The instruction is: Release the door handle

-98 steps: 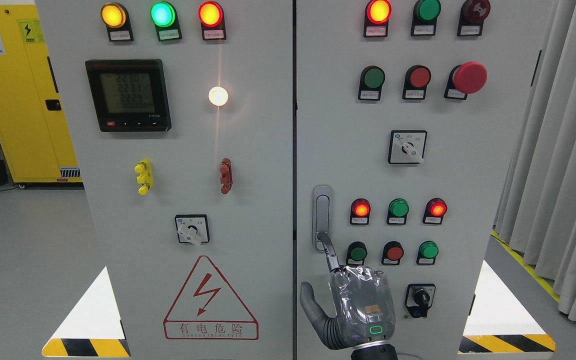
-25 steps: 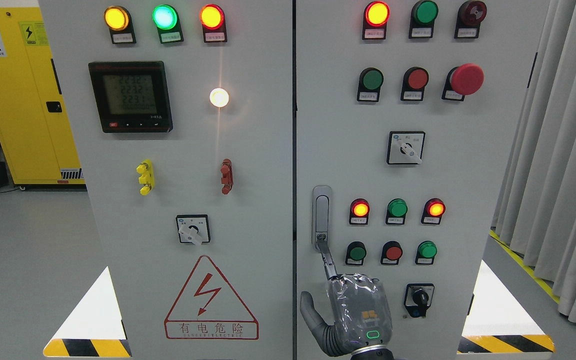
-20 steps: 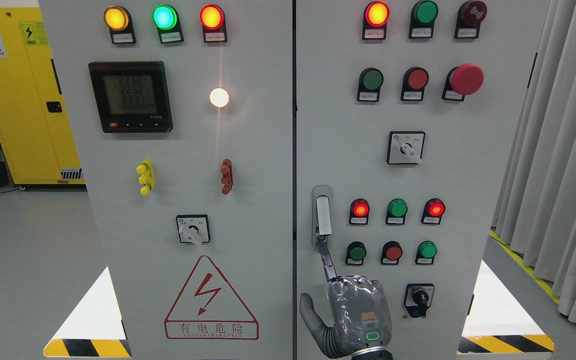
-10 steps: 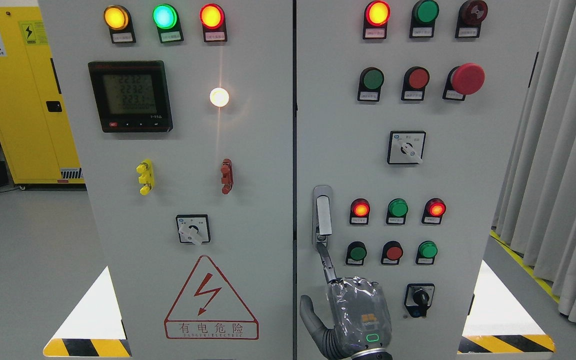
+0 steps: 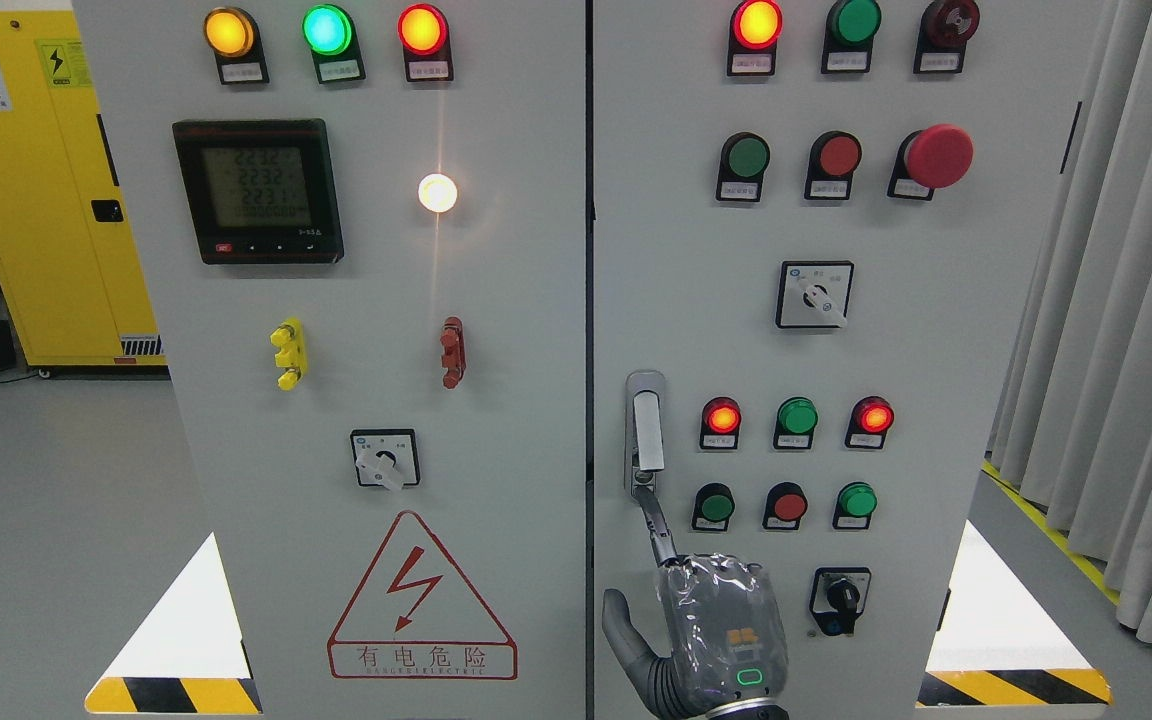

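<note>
The silver door handle (image 5: pixel 647 432) sits at the left edge of the right cabinet door (image 5: pixel 936 400). Its lever stands out from the recessed housing, its lower end lifted. My right hand (image 5: pixel 673 562), wrapped in clear film, comes up from the bottom edge just below the handle. Only its index finger (image 5: pixel 654 515) is stretched out, and its tip is just below the round lock button at the foot of the housing. The thumb (image 5: pixel 621 620) sticks out to the left and the other fingers are curled out of sight. The hand holds nothing. The left arm does not show.
Around the handle are lit red and green pushbuttons (image 5: pixel 797 416), a black key switch (image 5: pixel 842 598) and a red mushroom stop button (image 5: pixel 938 156). The left door (image 5: pixel 496 450) carries a meter (image 5: pixel 258 190) and a hazard triangle. A yellow cabinet (image 5: pixel 46 200) stands left, grey curtains (image 5: pixel 1126 350) right.
As my index finger moved down off the lock button, the handle lever sprang out of its housing about a second ago. Since then the hand has hardly moved.
</note>
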Tool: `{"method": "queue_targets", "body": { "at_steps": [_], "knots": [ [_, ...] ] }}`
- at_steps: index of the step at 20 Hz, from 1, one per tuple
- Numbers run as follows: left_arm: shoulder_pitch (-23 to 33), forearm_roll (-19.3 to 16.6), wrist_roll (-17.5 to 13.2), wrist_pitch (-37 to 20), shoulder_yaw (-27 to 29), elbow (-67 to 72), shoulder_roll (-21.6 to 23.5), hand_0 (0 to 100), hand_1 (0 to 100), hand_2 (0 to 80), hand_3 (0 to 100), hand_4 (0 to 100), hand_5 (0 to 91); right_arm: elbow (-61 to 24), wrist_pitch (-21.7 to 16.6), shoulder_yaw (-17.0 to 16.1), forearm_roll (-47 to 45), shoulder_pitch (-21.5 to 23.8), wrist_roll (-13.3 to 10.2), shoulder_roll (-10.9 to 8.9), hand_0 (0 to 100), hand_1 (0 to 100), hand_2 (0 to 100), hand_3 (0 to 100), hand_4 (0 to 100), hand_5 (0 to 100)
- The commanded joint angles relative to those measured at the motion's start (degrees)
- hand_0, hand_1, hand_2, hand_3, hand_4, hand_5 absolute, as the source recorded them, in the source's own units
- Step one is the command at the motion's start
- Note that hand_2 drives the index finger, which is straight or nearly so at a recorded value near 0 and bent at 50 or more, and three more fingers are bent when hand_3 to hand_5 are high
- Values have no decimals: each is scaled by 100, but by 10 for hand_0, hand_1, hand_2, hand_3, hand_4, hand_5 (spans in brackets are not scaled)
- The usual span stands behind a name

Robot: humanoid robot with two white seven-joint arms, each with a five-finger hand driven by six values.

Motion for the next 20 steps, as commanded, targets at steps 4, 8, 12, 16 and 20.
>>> {"method": "queue_targets", "body": {
  "at_steps": [4,8,12,16,20],
  "knots": [
    [0,0,2,5,2,0,0,120,556,0,0,0,0,-275,-47,6,-12,47,-48,-20,583,334,29,1000,1000,1000],
    [0,0,2,-4,2,0,0,120,556,0,0,0,0,-381,-73,6,-21,64,-57,-20,584,336,41,1000,1000,1000],
    [0,0,2,4,2,0,0,120,556,0,0,0,0,-468,-108,-3,-30,161,-180,-20,589,338,145,1000,1000,1000],
    [0,0,2,4,2,0,9,120,556,0,0,0,0,-635,-398,-82,-100,214,-207,-20,739,389,486,1000,948,1000],
    [0,0,2,5,2,0,0,120,556,0,0,0,0,-758,-416,-196,-100,258,-189,-20,920,387,584,960,874,899]
  ]
}}
